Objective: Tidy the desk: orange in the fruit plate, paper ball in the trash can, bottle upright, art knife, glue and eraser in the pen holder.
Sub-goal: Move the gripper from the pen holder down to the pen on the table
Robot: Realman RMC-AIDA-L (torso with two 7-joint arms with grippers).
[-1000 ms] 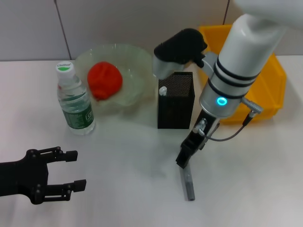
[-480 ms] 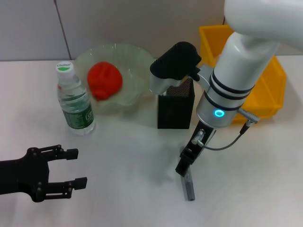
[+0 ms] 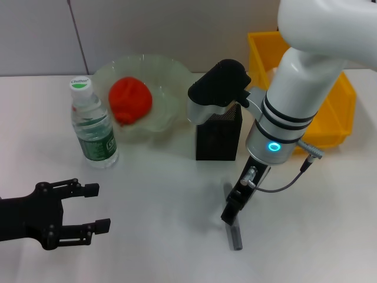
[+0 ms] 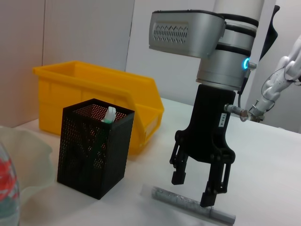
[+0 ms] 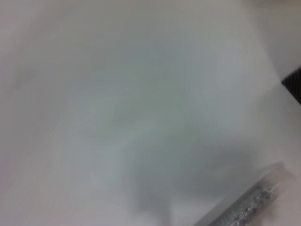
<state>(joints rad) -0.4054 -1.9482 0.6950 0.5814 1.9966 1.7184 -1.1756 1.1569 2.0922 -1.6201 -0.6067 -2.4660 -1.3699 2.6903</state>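
Art knife (image 3: 235, 233): grey stick lying flat on the white desk (image 3: 165, 236), in front of the pen holder, also visible in left wrist view (image 4: 193, 205); a grey end of it shows in the right wrist view (image 5: 244, 207).
Right gripper (image 4: 195, 190): pointing down over the art knife, fingers spread either side of it, nothing gripped; in left wrist view tips look just above or at the knife, contact unclear.
Left gripper (image 3: 88, 207): low at near left of desk, fingers apart, empty, well away from everything.
Pen holder (image 3: 218, 137): black mesh cup upright mid-desk, a white-topped item sticking out of it (image 4: 109, 114).
Orange (image 3: 130, 100): sitting in the fruit plate (image 3: 168, 73), behind and left of the pen holder.
Bottle (image 3: 92, 127): upright, just left of the fruit plate.
Trash can (image 3: 339, 115): yellow bin behind right arm, right of the pen holder.
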